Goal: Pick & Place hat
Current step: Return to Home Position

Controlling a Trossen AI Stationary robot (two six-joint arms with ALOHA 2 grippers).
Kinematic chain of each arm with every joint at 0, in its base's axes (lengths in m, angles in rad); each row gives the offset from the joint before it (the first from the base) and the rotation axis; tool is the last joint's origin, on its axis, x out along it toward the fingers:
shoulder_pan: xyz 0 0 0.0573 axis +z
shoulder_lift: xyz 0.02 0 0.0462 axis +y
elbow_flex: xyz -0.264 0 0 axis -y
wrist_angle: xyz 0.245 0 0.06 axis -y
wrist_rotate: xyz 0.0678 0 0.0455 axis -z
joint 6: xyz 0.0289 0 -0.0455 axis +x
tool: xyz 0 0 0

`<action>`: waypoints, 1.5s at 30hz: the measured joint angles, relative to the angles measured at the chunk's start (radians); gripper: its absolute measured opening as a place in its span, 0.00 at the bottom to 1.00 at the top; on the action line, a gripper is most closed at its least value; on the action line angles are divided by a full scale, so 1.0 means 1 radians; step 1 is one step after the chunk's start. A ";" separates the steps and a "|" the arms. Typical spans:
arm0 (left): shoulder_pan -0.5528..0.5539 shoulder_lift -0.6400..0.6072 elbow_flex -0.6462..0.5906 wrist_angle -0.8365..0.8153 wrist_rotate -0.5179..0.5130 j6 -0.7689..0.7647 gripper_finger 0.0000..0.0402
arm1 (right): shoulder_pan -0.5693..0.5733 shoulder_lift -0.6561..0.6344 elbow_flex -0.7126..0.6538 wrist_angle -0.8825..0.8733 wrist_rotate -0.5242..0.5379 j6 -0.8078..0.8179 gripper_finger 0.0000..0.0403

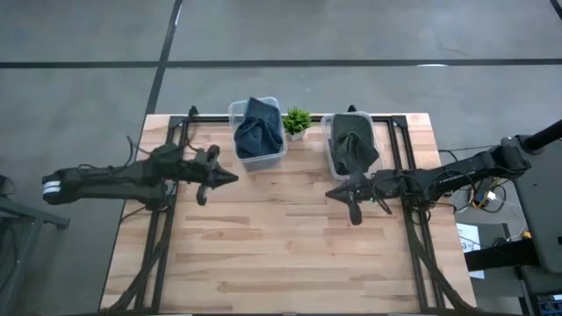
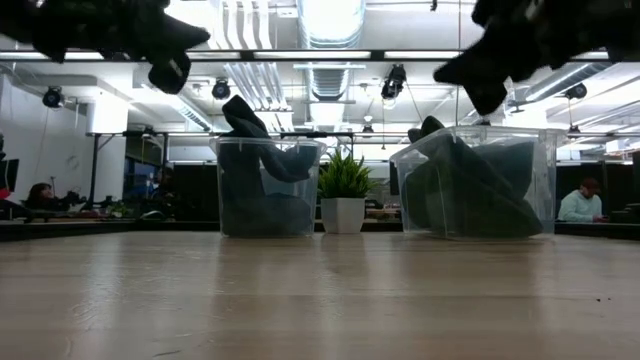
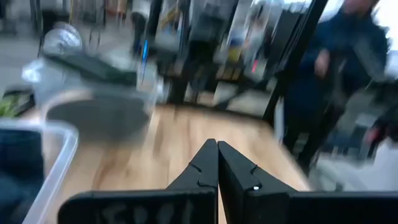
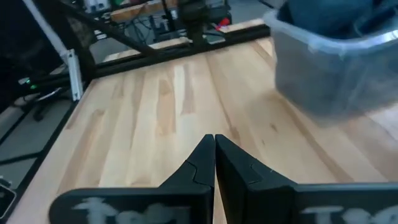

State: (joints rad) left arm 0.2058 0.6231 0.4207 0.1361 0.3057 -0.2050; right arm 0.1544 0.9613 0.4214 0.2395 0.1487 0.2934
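Clear plastic left bin (image 1: 233, 111) holds crumpled blue cap (image 1: 259, 132), right bin (image 1: 325, 133) gray cap (image 1: 353, 145), wooden desk's (image 1: 281, 254) far edge. Left gripper (image 1: 230, 178), right gripper (image 1: 332, 192) clenched, empty.

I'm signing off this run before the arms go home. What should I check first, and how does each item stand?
1. Left gripper shut and empty: ok.
2. Right gripper shut and empty: ok.
3. Blue caps in left bin: ok, though they poke above the rim.
4. Gray cap in right bin: ok.
5. Both grippers apart from the bins and plant: ok.
6. No cap on table: ok.
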 joint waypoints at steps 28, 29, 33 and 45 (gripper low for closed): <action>0.001 -0.396 -0.246 0.122 0.019 0.005 0.00 | 0.010 -0.362 -0.414 0.416 -0.067 -0.198 0.02; 0.001 -0.412 -0.246 0.111 0.019 0.006 0.00 | 0.010 -0.370 -0.414 0.409 -0.067 -0.208 0.02; 0.001 -0.461 -0.247 0.053 0.025 -0.006 0.00 | 0.015 -0.392 -0.414 0.421 -0.075 -0.220 0.02; 0.001 -0.613 -0.244 -0.047 0.044 0.046 0.00 | 0.042 -0.419 -0.413 0.360 -0.092 -0.263 0.02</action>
State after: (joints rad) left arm 0.2066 0.0097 0.1765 0.0891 0.3500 -0.1592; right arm 0.1963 0.5419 0.0082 0.5991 0.0563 0.0307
